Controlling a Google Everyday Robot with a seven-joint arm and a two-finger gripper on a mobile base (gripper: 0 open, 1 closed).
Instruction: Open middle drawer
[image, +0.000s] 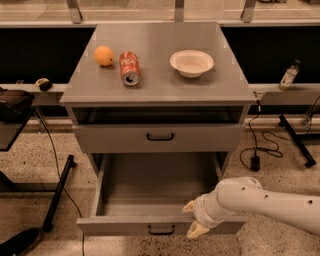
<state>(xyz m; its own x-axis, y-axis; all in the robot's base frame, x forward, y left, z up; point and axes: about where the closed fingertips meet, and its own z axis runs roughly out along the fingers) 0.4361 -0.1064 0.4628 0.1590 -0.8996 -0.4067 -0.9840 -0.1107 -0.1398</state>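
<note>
The middle drawer (155, 226) of the grey cabinet is pulled far out and shows a wide plain grey interior (157, 182). Its small black loop handle (161, 229) sits at the centre of the front. My gripper (193, 219), on a white arm coming in from the right, is at the drawer's front edge just right of the handle. Its two cream fingertips (196, 231) are spread apart and hold nothing; one is over the front's top edge, the other in front of the panel.
The drawer above (160, 138) with its own black handle stands slightly out. On the cabinet top (160, 92) lie an orange (104, 55), a red can (129, 68) on its side and a white bowl (191, 63). A cable (260, 150) lies on the floor at right; a black stand (57, 192) is at left.
</note>
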